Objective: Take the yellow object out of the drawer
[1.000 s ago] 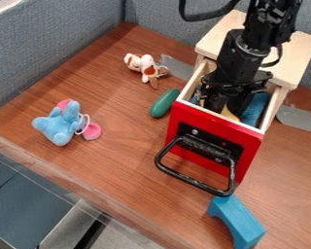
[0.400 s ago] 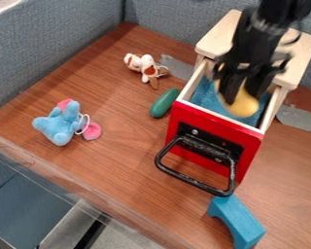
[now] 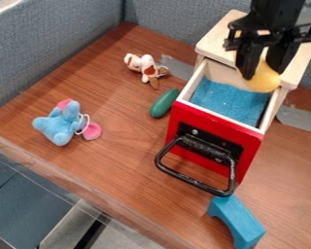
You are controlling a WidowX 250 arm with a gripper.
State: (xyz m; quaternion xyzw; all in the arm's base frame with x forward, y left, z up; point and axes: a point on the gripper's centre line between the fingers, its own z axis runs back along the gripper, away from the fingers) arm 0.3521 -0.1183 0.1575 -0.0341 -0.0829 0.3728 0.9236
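Observation:
The gripper (image 3: 261, 73) hangs at the upper right, above the back of the open drawer, shut on the yellow object (image 3: 265, 80). That rounded yellow piece pokes out below and between the black fingers, over the drawer's back right corner. Below it the drawer (image 3: 213, 116), with a red front and a black handle, stands pulled out from its light wooden cabinet (image 3: 216, 36). Its blue lining is exposed.
Left of the drawer lies a green oblong object (image 3: 164, 102), with a brown and white plush toy (image 3: 145, 66) behind it. A blue plush (image 3: 59, 124) sits at left. A blue arch block (image 3: 237, 221) lies in front of the handle.
The gripper has risen out of the drawer and moved back and to the right, carrying the yellow object up with it. The drawer and the toys have stayed in place.

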